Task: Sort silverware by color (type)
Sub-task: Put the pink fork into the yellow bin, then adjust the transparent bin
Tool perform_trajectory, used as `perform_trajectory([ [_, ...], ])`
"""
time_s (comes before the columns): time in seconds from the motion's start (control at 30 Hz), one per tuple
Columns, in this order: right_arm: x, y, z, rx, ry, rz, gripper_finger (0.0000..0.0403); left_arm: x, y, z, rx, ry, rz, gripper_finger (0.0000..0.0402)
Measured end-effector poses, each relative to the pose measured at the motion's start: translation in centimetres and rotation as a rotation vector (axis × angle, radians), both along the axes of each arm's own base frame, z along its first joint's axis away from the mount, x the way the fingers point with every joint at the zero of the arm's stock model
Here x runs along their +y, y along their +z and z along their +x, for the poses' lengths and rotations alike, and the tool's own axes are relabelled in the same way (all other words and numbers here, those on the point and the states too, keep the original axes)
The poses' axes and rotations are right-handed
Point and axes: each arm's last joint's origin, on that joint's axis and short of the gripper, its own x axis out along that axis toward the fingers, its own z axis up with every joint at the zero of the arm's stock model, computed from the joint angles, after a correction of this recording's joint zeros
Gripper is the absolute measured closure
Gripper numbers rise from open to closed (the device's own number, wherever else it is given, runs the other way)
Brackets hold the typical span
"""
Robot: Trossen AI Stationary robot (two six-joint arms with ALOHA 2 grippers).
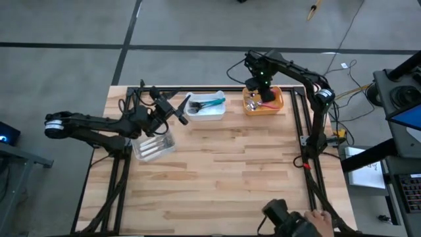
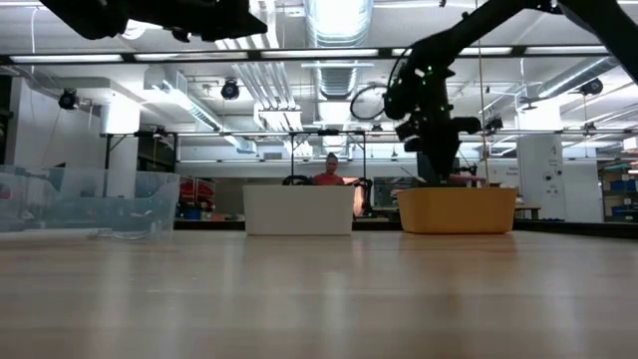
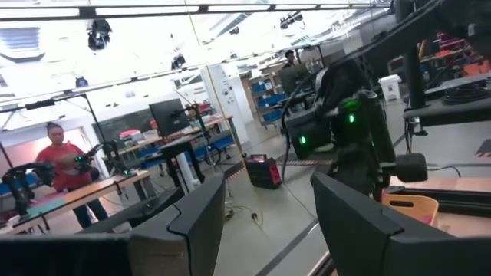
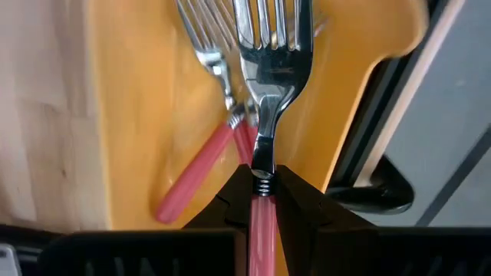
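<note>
While I hung over the orange bin [image 1: 279,103] at upper right of the high view, my right gripper [image 4: 263,201] was pinched tight on a red-pink fork [image 4: 265,92], gripped at the neck where the plastic handle met the metal. Tines pointed into the bin, just above another red-handled fork [image 4: 201,146] lying on its floor. Step, as I judged it: dropping a red piece with its own colour. Next move called for spreading the fingers and lifting clear. Fork head was polished and mirror-bright, handle slim and matte, bin smooth plastic with rounded corners. My left gripper [image 3: 268,222] waited part open and empty near the clear bin [image 1: 152,146], left of centre.
</note>
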Motion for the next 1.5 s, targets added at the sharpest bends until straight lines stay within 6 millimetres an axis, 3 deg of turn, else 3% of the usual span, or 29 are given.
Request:
perform_trajectory([
  [0.2, -1.2, -1.9, -0.5, 0.06, -0.026, 0.019, 0.0378, 0.2, 0.0, -0.1, 0.0, 0.008, 0.0, 0.0222],
  [0.67, -2.6, -7.0, 0.6, 0.134, -0.027, 0.1, 0.0378, 0.4, -0.2, 0.0, 0.025, 0.017, -0.003, 0.0222],
  [0.9, -3.0, -8.5, 1.0, 0.144, -0.09, 0.103, 0.0342, 0.4, -0.3, 0.0, 0.03, 0.019, -0.004, 0.0222],
  [1.13, -3.0, -8.6, 1.0, 0.147, -0.145, 0.099, 0.0315, 0.4, -0.4, 0.0, 0.037, 0.017, -0.014, 0.0222],
  [1.5, -2.5, -5.9, 0.7, 0.185, -0.261, -0.045, 0.0283, 0.4, -1.4, 0.2, 0.073, 0.002, -0.1, 0.0222],
])
